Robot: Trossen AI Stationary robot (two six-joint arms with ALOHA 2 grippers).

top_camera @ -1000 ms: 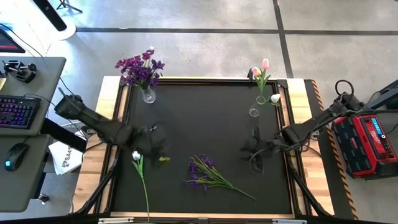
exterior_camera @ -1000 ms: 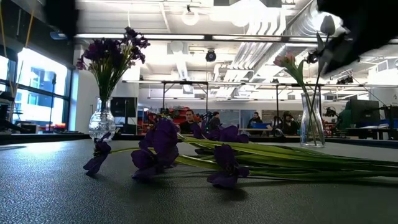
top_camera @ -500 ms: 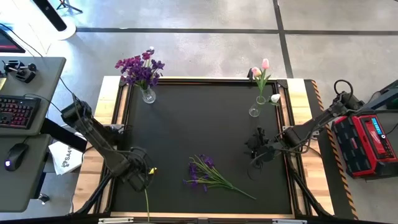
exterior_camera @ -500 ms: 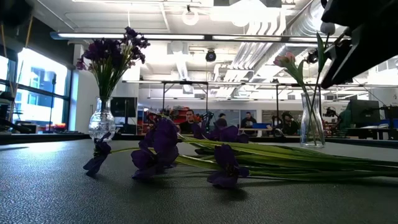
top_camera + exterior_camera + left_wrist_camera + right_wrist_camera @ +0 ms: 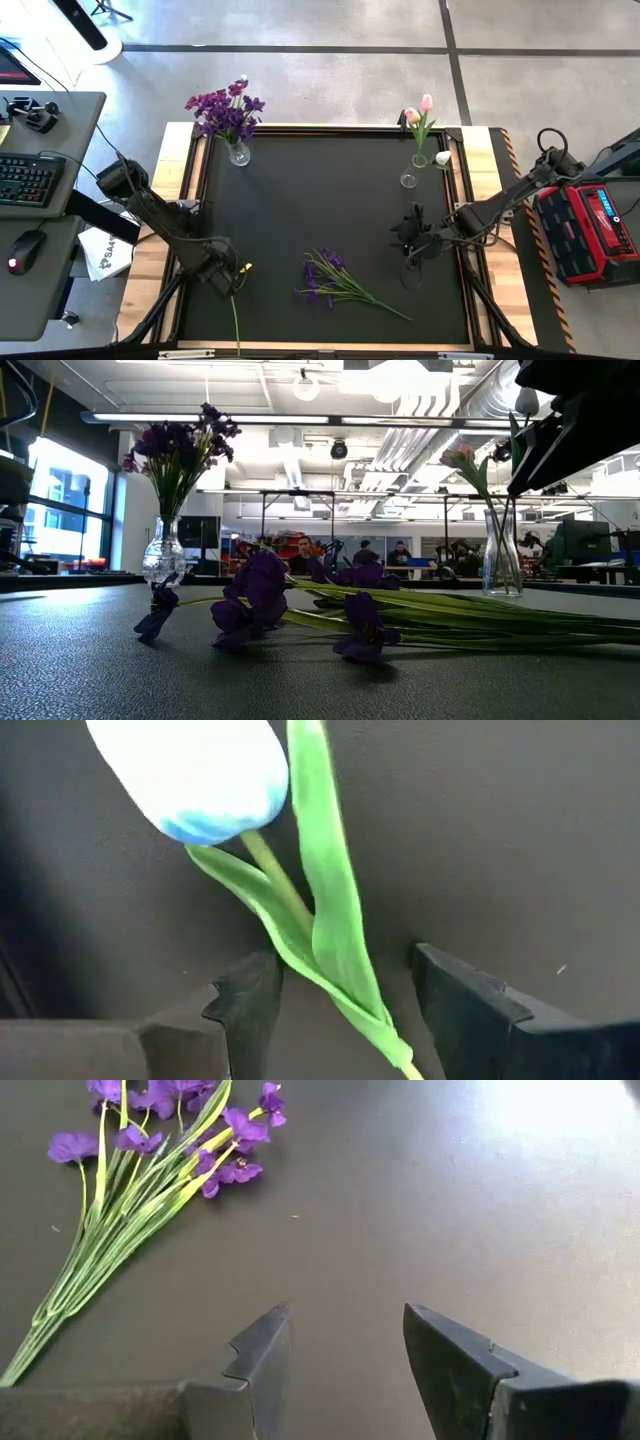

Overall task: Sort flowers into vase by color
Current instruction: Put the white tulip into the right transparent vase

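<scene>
A white tulip [image 5: 200,770] lies on the dark mat near the table's left near corner, its stem [image 5: 235,325] running toward the near edge. My left gripper [image 5: 222,275] is low over it and open. Its fingers stand on either side of the stem and leaves [image 5: 335,935] just below the bud, and I see no touch. A bunch of purple flowers [image 5: 328,280] lies flat near the table's middle near side. My right gripper [image 5: 408,238] hovers open to the right of that bunch, holding nothing [image 5: 345,1320].
A glass vase with purple flowers [image 5: 238,152] stands at the far left corner of the mat. A slim glass vase with pink and white tulips [image 5: 409,178] stands far right. The mat's raised wooden frame [image 5: 170,160] borders the table. People sit in the room behind [image 5: 300,550].
My left gripper has moved toward the table's near edge and down over the white tulip, so its bud is now covered in the high view. The tulip and the purple bunch lie where they were. The right arm has barely shifted.
</scene>
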